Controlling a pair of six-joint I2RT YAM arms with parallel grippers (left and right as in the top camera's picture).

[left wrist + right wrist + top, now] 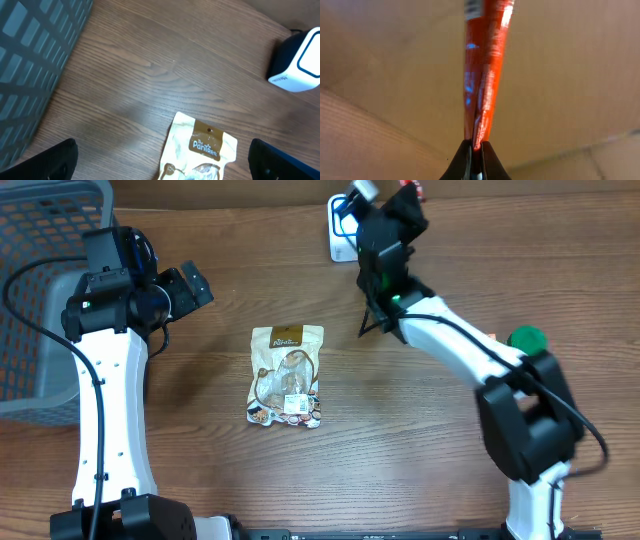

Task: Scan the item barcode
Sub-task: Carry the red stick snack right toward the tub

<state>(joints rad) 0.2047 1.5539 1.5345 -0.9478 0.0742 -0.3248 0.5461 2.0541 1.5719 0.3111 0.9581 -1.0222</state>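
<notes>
Right gripper (476,148): fingers pressed together on the lower edge of a red packet (482,65), no gap showing between them.
Red packet: rises straight up from the right fingertips, thin and edge-on in the right wrist view, glossy, with a white patch at its top end; print too blurred to read.
Right arm from overhead: reaches to the far edge of the table, with the gripper just beside the white scanner box (340,232).
Left gripper (188,288): fingers (52,162) spread wide at the two lower corners of the left wrist view, with nothing between them.
Snack pouch (287,375): lies flat on the wooden table (420,440), mid-table and apart from both grippers; in the left wrist view its top edge sits below and between the open fingers, untouched.
Scanner box in the left wrist view: upper right, well apart from the pouch.
Grey basket (40,290): at the table's far left corner, beside the left arm.
Green round object (527,338): on the table near the right arm.
</notes>
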